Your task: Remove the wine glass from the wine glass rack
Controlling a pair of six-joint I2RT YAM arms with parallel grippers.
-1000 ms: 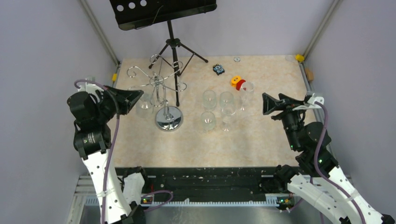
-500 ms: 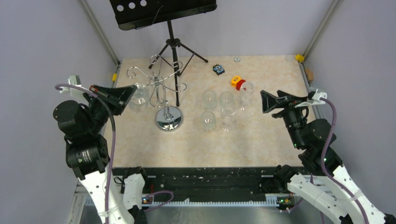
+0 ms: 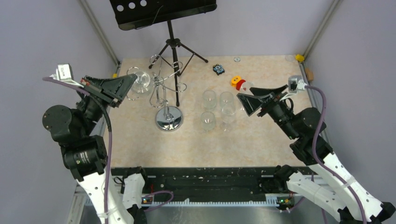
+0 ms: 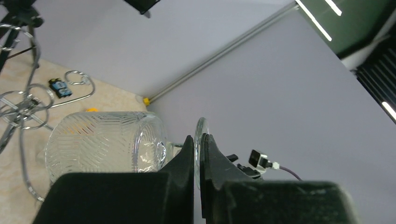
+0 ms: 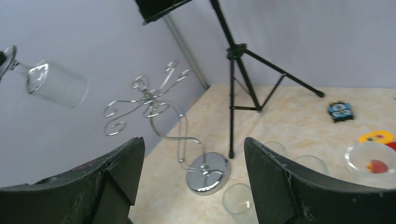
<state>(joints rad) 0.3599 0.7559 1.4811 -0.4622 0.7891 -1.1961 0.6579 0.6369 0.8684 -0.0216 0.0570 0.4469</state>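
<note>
The chrome wine glass rack (image 3: 164, 88) stands on its round mirrored base (image 3: 169, 118) at the left of the table. My left gripper (image 3: 125, 87) is shut on the foot of a ribbed wine glass (image 3: 140, 82) and holds it tilted in the air. In the left wrist view the jaws (image 4: 197, 140) pinch the glass's foot disc, with the bowl (image 4: 102, 144) to the left. In the right wrist view the glass (image 5: 56, 84) hangs left of the rack's loop arms (image 5: 147, 100), apart from them. My right gripper (image 3: 247, 103) is open and empty above the table's right half.
Several wine glasses (image 3: 209, 99) stand upright right of the rack, one more (image 3: 246, 88) near the right gripper. A black tripod music stand (image 3: 173, 46) stands behind the rack. A small blue toy (image 3: 219, 69) and an orange-red piece (image 3: 237, 82) lie at the back.
My left gripper has risen and shifted slightly toward the back, keeping the glass beside the rack. My right gripper has moved left, over the standing glasses.
</note>
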